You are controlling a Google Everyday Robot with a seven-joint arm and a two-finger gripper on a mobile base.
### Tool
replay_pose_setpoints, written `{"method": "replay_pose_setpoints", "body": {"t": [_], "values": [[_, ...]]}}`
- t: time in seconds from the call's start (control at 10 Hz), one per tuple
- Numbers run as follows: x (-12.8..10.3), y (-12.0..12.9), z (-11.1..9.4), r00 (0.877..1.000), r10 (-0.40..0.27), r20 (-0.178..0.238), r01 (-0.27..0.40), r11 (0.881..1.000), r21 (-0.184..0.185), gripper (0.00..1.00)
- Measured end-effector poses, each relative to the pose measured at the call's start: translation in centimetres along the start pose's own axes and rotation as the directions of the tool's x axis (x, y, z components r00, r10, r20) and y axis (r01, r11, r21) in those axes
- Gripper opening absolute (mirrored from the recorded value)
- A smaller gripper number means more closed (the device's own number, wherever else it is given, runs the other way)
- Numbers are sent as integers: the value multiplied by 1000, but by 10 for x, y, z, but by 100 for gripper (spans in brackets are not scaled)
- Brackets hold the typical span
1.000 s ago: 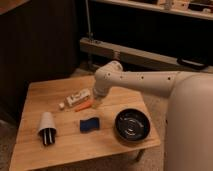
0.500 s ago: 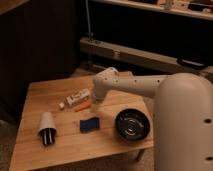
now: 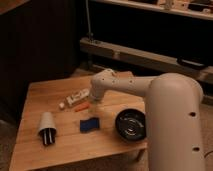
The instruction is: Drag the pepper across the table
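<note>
The gripper (image 3: pixel 95 103), its state impossible to tell, hung mid-frame just right of the pepper (image 3: pixel 82 107); a careless sweep might shove the packet (image 3: pixel 78 96) too.

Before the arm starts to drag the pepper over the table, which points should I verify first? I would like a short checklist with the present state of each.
1. Pepper lies on the table, in plain view: ok.
2. Gripper is low over the table, at the pepper's right end: ok.
3. Gripper touches the pepper: cannot tell.
4. Pepper is apart from the white packet: cannot tell, they lie very close.
5. Way toward the near edge: not ok, the blue sponge lies there.
6. Black bowl and white cup are apart from the pepper: ok.
</note>
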Motion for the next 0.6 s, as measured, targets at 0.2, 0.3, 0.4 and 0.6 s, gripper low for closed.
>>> {"method": "replay_pose_setpoints", "body": {"t": [0.2,0.3,0.4,0.6], "values": [[-2,-5,8,1000,-2,-8,2,1000,-9,65],[-1,-7,10,1000,-1,-11,1,1000,-12,65],[-1,-9,12,1000,-2,-15,1,1000,-15,65],[0,-12,14,1000,2,-23,-2,1000,-21,65]]}}
